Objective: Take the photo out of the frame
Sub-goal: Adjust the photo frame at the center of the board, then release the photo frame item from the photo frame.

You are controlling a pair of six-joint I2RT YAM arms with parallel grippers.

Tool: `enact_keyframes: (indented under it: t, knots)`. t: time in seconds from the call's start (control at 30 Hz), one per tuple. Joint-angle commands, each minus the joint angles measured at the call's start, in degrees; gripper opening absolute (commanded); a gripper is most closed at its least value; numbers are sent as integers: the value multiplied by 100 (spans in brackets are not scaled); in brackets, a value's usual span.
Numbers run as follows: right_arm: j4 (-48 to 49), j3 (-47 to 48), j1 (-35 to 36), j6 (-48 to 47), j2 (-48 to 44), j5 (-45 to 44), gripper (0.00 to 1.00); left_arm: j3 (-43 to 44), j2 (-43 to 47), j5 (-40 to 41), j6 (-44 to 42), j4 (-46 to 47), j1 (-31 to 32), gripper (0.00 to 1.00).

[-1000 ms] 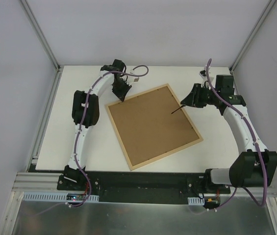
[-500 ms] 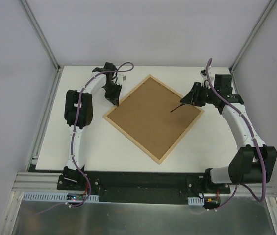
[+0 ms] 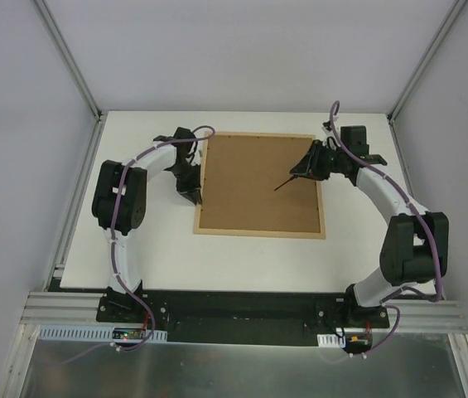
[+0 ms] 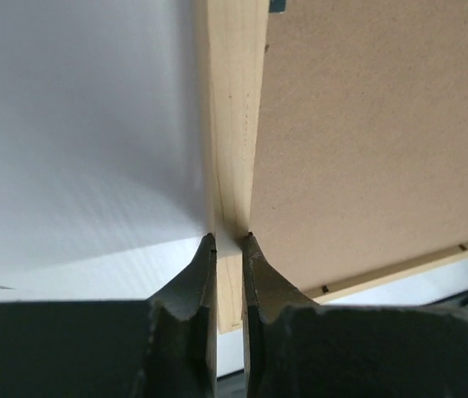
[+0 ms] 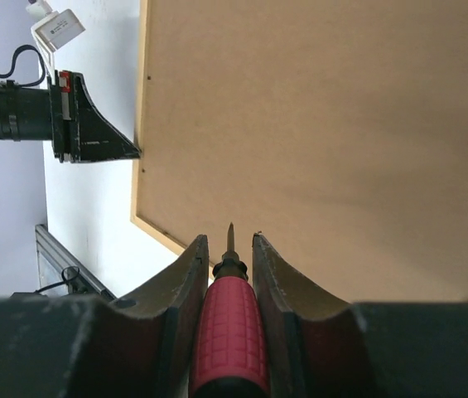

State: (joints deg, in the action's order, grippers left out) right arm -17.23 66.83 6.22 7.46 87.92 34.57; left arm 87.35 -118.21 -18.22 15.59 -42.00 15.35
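The white table [image 3: 258, 257] is lit brightly and evenly from above; only faint, soft shadows are cast beside the frame [image 3: 258, 184]. In the wrist views the fingers [image 4: 188, 290] and the red-handled tool [image 5: 232, 332] at 6 o'clock are rendered slightly soft.

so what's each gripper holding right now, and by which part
The left gripper pinches the frame by its wooden side rail; the right gripper grips a red-handled pointed tool by its handle.

The jaws grip the pale wood rim of the frame [image 4: 232, 124], its brown back seemingly uppermost
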Motion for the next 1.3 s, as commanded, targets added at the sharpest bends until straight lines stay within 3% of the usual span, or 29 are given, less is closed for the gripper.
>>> enact_keyframes:
  t: [0.0,0.33,0.43,0.67,1.1,1.27]
  knots:
    - [721,84,510,519,567,190,0,-245,483,-673,646,262,354,0]
    - [2003,410,1224,1520,2255,1008,0,124,281,-1359,436,306,267,36]
    - [2538,279,1346,1889,2449,1096,0,37,343,-1456,296,306,117,40]
    - [3331,146,1645,2532,2950,1272,1,-543,369,-1658,102,438,91,40]
    - [3710,-205,1892,2462,3187,1334,0,-746,527,-2063,181,596,231,37]
    - [3859,-240,1918,2453,3214,1272,0,-816,457,-1993,181,614,240,27]
